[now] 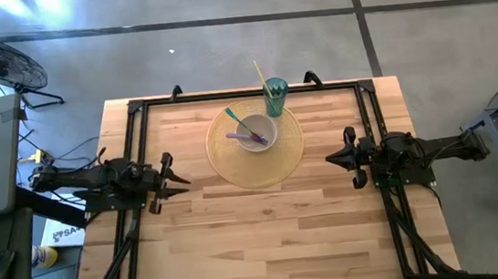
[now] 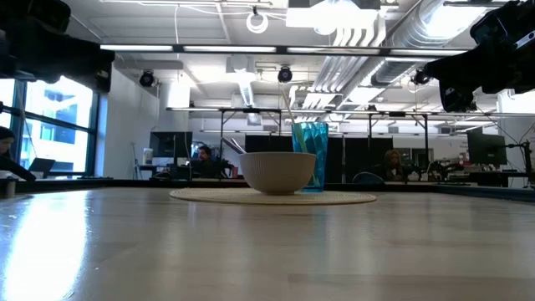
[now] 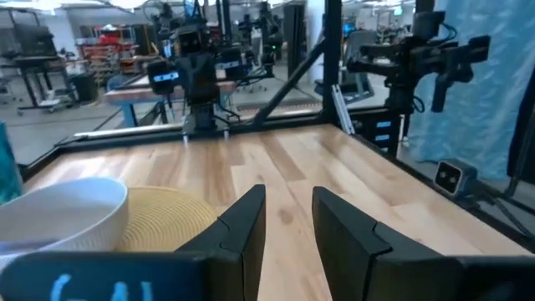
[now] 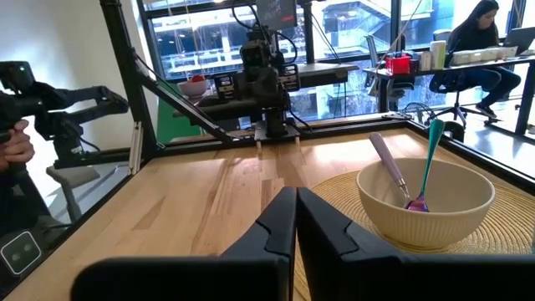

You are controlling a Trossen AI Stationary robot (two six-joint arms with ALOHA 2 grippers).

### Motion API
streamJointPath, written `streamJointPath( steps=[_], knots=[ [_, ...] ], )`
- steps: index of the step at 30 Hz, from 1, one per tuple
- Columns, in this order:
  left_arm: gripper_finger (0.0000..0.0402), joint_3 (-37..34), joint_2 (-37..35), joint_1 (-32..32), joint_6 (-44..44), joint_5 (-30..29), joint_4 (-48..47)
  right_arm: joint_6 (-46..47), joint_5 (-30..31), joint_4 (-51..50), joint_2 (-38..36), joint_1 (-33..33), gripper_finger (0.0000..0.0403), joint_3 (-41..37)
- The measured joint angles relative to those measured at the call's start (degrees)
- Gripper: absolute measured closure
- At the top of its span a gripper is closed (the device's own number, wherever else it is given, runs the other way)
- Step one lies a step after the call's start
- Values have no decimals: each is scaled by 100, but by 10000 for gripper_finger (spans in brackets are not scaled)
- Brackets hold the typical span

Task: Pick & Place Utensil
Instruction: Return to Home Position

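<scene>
1. Hovering at opposite tabletop (image 1: 267, 234) sides, our left tool (image 1: 177, 174) is slightly open; our right tool (image 1: 331, 158) is pinched together;
2. fork (image 1: 234, 117) and spoon (image 1: 236, 135) rest in the bowl (image 1: 268, 138); an inward swing could tip it.

Blue cup (image 1: 276, 97), white bowl (image 1: 268, 141), yellow straw (image 1: 259, 72), tan mat (image 1: 289, 151).
</scene>
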Motion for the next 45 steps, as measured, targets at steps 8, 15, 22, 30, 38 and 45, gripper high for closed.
streamJointPath(
  steps=[8,15,22,30,38,45],
  knots=[
    [305,-34,5,0,-115,-4,678,-2,0,9,0,0,394,0],
    [305,7,5,-2,-50,286,373,-2,2,26,0,1,398,0],
    [305,12,7,-2,-249,-74,1,-2,2,33,0,2,393,0],
    [305,25,27,-2,-258,-101,-92,-2,2,37,0,2,397,0],
    [305,29,27,-2,-236,-98,-111,-2,2,39,0,1,395,-2],
    [305,31,27,-2,-225,-96,-120,-2,1,39,0,1,396,-2]
  ],
)
